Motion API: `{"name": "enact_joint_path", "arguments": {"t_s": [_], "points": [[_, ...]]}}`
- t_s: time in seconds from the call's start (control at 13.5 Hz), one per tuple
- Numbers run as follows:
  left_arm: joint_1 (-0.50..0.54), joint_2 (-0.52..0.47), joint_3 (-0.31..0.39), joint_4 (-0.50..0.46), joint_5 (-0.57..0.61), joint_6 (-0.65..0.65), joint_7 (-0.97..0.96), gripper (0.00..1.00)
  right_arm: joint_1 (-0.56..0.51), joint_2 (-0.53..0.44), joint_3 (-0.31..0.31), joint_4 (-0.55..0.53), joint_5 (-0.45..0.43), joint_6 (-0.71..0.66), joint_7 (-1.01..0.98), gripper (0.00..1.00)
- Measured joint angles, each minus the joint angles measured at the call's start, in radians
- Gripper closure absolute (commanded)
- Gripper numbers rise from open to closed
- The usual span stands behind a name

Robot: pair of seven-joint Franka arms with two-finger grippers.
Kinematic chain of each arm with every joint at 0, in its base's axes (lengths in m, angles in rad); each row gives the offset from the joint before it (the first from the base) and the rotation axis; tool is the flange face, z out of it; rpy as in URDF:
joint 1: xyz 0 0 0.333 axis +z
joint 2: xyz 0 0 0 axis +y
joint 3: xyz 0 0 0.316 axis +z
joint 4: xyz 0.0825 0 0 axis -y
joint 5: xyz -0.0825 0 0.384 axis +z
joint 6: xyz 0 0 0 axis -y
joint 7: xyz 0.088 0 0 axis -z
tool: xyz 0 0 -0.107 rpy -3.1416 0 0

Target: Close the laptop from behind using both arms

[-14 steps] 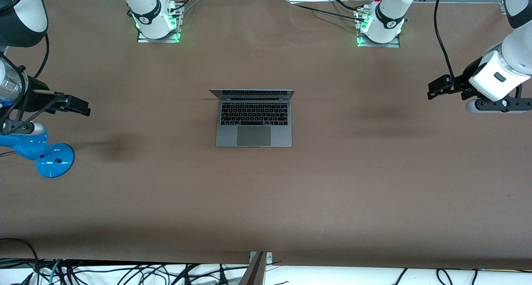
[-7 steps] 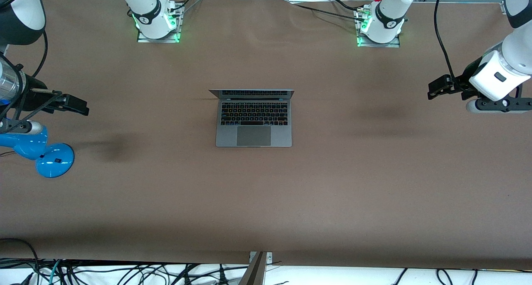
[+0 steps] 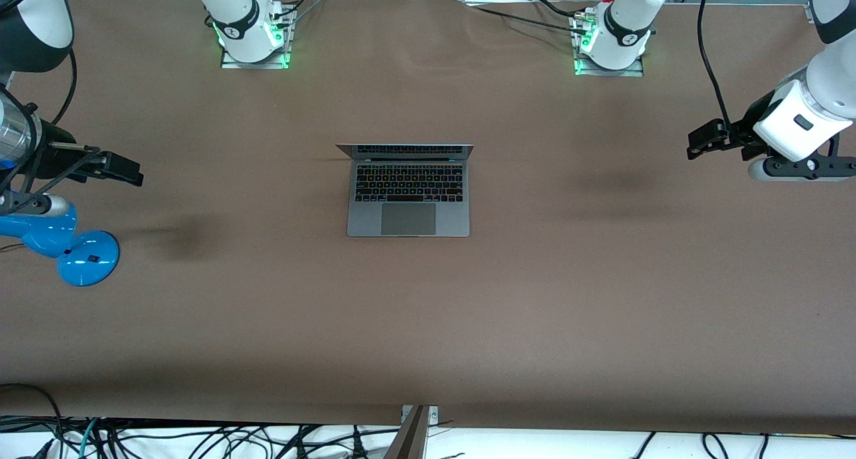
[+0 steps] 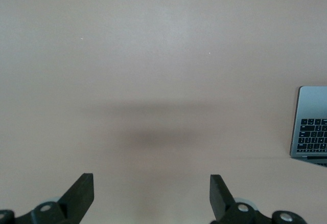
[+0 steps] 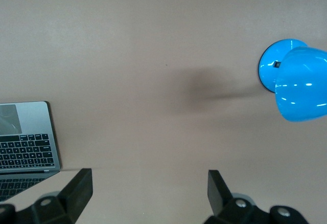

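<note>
Sitting open in the middle of the table, the slim grey metal laptop (image 3: pixel 408 190) with black keyboard and large trackpad faces the front camera, its lid raised on the edge nearest the robots' bases; nothing touches it, so the closing looks not yet begun and the approach is the step in hand. The left gripper (image 3: pixel 702 142) hangs over bare tabletop toward the left arm's end, jaws spread and empty; the right gripper (image 3: pixel 124 170) hangs likewise at the other end, spread and empty, close to a glossy blue lamp-like object (image 3: pixel 79 248). Next, I judge, both must travel inward, reach the lid's back and push together. Plain brown table covering (image 3: pixel 428 325) spreads wide; cables trail along its edges.
</note>
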Motion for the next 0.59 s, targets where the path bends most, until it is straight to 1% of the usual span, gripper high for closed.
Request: {"name": "enact_joint_path", "arguments": {"t_s": [0.44, 0.59], "points": [[-0.006, 0.000, -0.011, 0.000, -0.003, -0.016, 0.000, 0.00, 0.000, 0.000, 0.000, 0.021, 0.000, 0.001, 0.001, 0.00], [-0.006, 0.000, -0.022, 0.000, -0.028, -0.020, -0.001, 0.00, 0.000, 0.000, 0.000, 0.027, 0.000, 0.002, 0.003, 0.00]]}}
